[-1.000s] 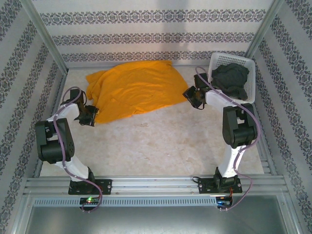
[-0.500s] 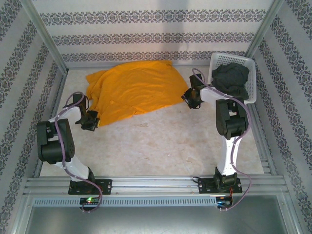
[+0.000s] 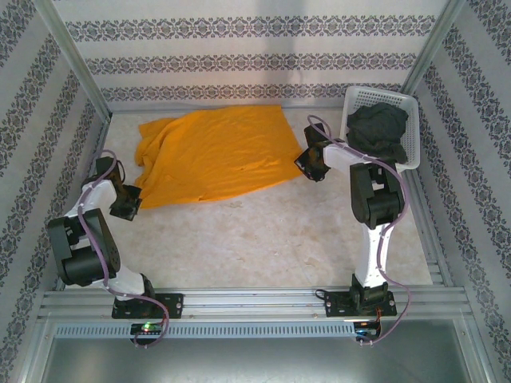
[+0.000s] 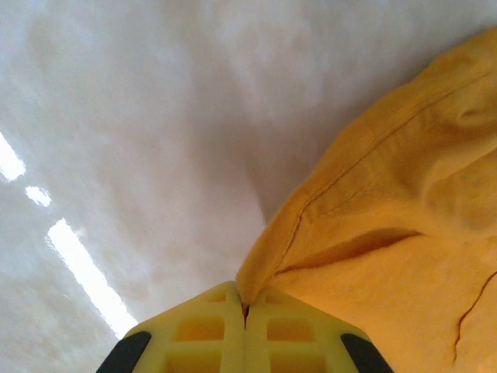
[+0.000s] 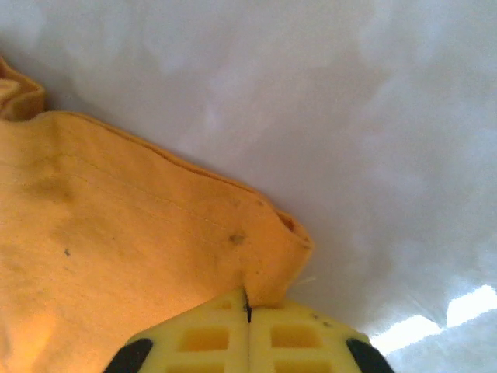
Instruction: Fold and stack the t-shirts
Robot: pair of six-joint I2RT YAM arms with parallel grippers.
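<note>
Robotics lab test cell, dressed to look homely. A left arm [image 3: 80, 251] and a right arm [image 3: 375, 199], white with trailing cables, are bolted to a metal rail [image 3: 255, 299] at the near edge of a pale marble-look table [image 3: 263, 231]. Bare aluminium posts [image 3: 72, 60] frame the space. Striped floral wallpaper [image 3: 255, 64] covers the surrounding panels. An orange shirt [image 3: 215, 152] and a white basket [image 3: 413, 120] sit on the table.
</note>
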